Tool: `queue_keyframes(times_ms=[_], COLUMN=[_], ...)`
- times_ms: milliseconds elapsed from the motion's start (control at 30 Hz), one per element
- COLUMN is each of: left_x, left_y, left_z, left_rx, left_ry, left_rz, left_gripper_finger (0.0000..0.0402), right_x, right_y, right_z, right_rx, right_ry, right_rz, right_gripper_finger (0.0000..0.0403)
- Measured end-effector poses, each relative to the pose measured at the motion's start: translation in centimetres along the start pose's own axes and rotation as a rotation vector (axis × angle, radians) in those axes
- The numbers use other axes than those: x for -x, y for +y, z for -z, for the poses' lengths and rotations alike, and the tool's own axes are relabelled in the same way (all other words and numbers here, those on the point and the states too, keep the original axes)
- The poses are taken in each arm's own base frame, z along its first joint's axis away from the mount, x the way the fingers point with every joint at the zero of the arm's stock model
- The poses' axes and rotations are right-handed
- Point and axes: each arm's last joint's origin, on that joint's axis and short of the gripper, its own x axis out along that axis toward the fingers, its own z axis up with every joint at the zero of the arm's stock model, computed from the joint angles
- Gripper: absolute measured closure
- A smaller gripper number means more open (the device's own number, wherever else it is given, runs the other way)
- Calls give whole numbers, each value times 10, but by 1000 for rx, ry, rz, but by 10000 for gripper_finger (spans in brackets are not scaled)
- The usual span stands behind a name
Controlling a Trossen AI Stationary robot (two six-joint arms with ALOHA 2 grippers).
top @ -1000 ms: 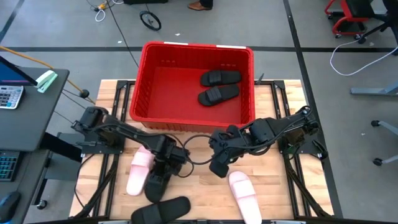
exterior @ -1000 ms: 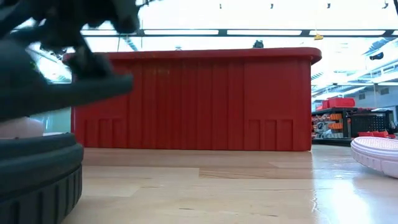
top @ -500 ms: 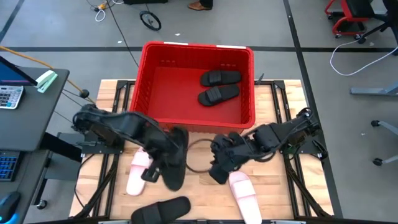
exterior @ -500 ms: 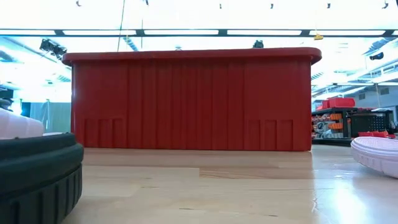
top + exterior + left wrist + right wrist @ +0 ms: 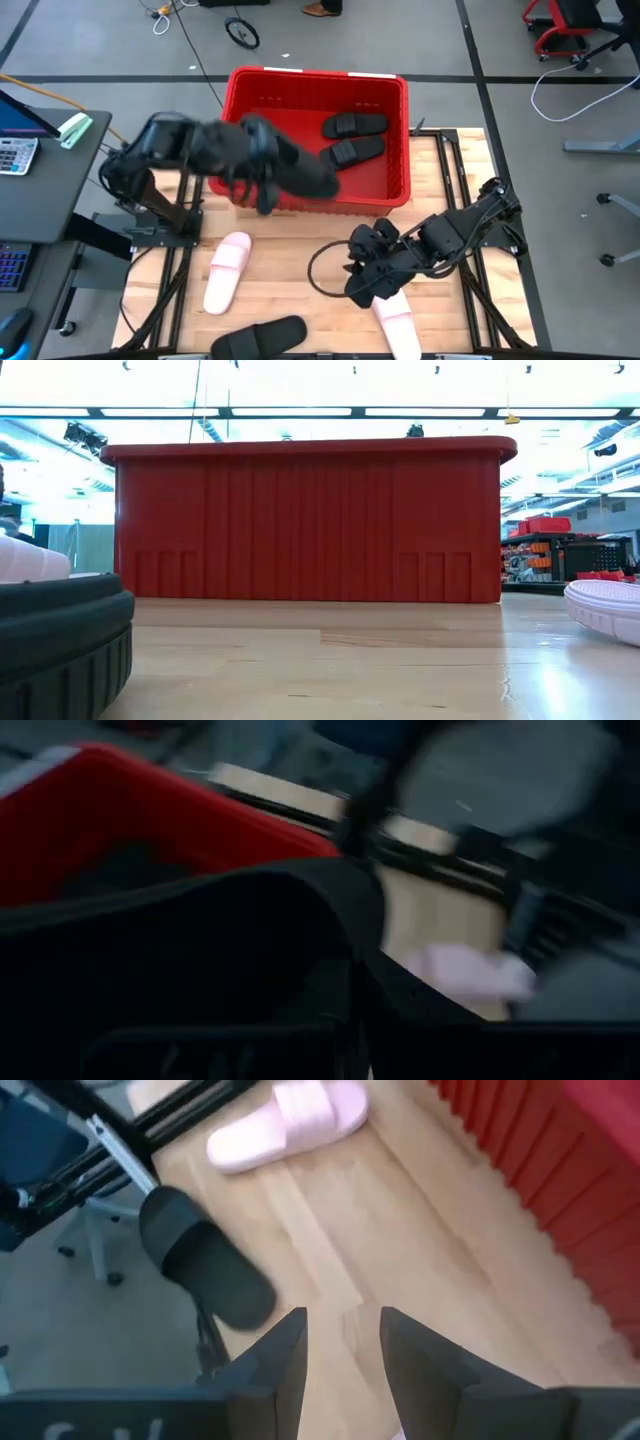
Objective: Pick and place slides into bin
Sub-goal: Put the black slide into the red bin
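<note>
My left gripper (image 5: pixel 260 168) is raised over the near left part of the red bin (image 5: pixel 245 85) and is shut on a black slide (image 5: pixel 308 178). This slide fills the lower part of the blurred left wrist view (image 5: pixel 200 960). Two black slides (image 5: pixel 354 125) (image 5: pixel 350 152) lie flat in the bin. A pink slide (image 5: pixel 226 272) and a black slide (image 5: pixel 258 338) lie on the table's near left. My right gripper (image 5: pixel 365 287) (image 5: pixel 342 1325) is open and empty, well above the table at the far end of a second pink slide (image 5: pixel 397 320). My left gripper holds the black slide by its left end (image 5: pixel 278 168); blur and the gripper itself hide the exact place of contact. The slide is lifted clear and reaches out from the fingers toward the table's right, over the bin's floor.
The bin's near wall (image 5: pixel 310 525) stands across the middle of the table. In the low view the near black slide (image 5: pixel 60 650) shows at the left and the second pink slide (image 5: pixel 605 605) at the right. Bare wood lies between the two pink slides.
My left gripper has lifted a black slide off the table's near left and swung it up and toward the far edge, over the bin's near wall. My right gripper has barely moved.
</note>
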Motion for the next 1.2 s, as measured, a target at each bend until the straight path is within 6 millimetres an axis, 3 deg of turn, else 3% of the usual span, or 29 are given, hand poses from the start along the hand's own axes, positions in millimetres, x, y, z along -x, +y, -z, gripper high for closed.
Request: queue_keyframes(times_ms=[133, 333, 567, 967, 1200], left_x=[-3, -8, -33, -109, -147], left_y=[27, 70, 131, 233, 271], left_z=[-11, -24, -40, -30, -14], left_rx=[87, 155, 259, 540, 697], left_ry=[-30, -64, -82, 70, 148], left_rz=[-56, -177, -199, -361, -423], left_gripper_finger=[389, 389, 389, 389, 389], right_x=[16, 57, 92, 97, 93], right_y=[-10, -32, -57, -81, -88], right_z=[-10, -24, -37, -57, -65], right_rx=[-22, -67, -80, 11, 65], right_ry=[-130, -325, -475, -513, -515], right_rz=[41, 68, 107, 217, 282], right_gripper_finger=[269, 269, 269, 269, 269])
